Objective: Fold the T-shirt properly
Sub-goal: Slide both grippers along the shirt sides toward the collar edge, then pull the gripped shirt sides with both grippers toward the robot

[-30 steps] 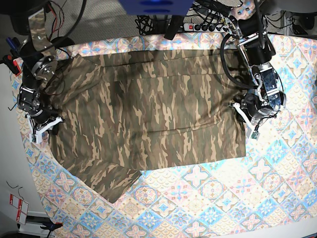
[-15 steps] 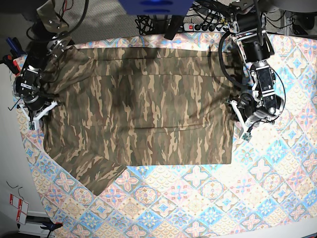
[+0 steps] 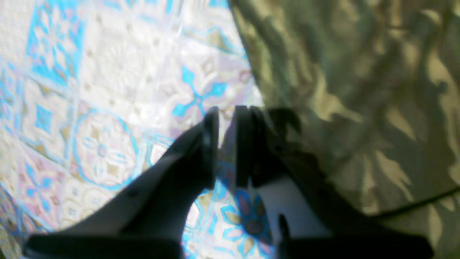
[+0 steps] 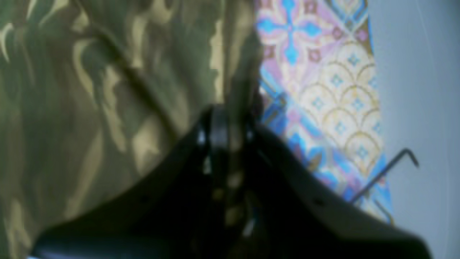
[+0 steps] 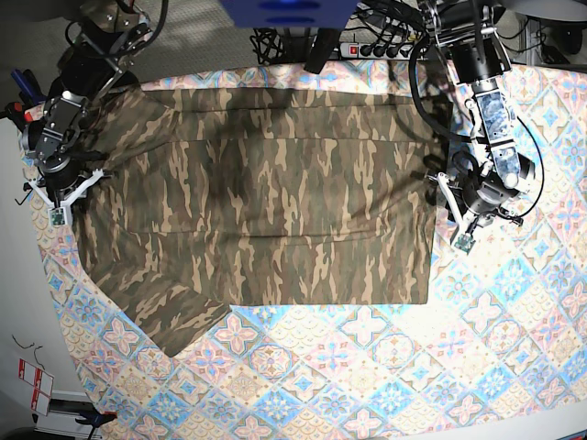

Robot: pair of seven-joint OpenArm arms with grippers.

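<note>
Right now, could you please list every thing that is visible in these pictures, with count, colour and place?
T-shirt: one, camouflage olive, brown and tan, spread flat across the middle of the table, one sleeve pointing to the near left corner.
Patterned cloth: one, pastel blue, pink and cream tiles, under the T-shirt, covering the table.
Power strip: one, light with dark sockets, beyond the far edge, among black cables.
Left gripper: one, black, over the cloth beside the shirt's edge; jaws nearly closed, nothing seen between them.
Right gripper: one, black, shut on the T-shirt's edge at the other side.
</note>
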